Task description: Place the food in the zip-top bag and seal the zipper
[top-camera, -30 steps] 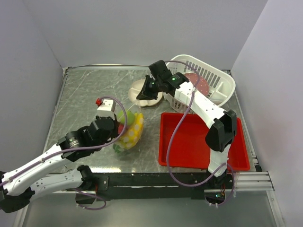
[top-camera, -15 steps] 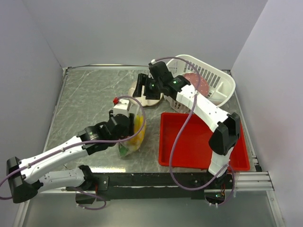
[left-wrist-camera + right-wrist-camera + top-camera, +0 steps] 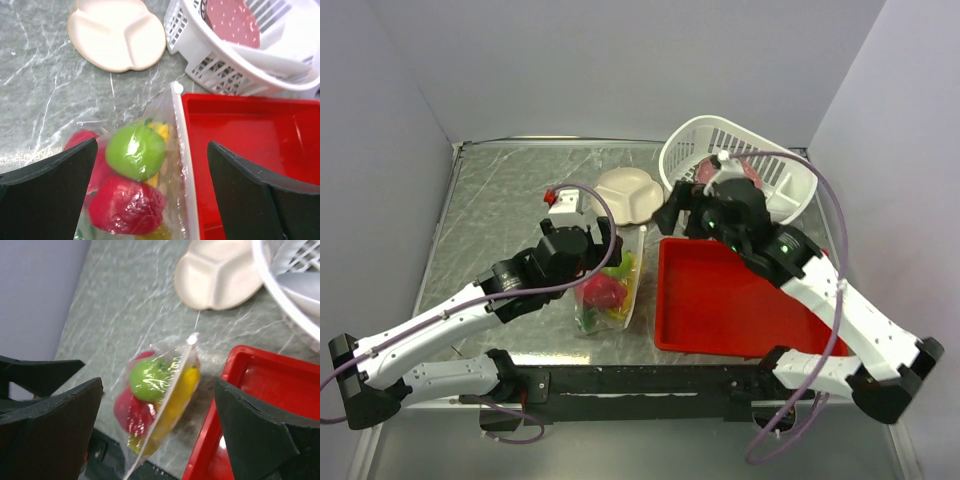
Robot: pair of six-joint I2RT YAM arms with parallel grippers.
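The bag (image 3: 607, 292) lies flat near the desk's front edge, just beside the red tray (image 3: 740, 310). The fruit (image 3: 135, 151) is inside, and the zipper (image 3: 179, 145) is exposed, probably for pressing. The left gripper (image 3: 152, 144) and right gripper (image 3: 159, 384) hover spread wide, empty.

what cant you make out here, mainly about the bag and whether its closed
zipper: a thin strip in both wrist views, too small in the top view; sealed or not, cannot tell.
banana: left wrist view, mostly hidden behind the green apple.
zip-top bag: its lower end cut off by the left wrist view's bottom edge.
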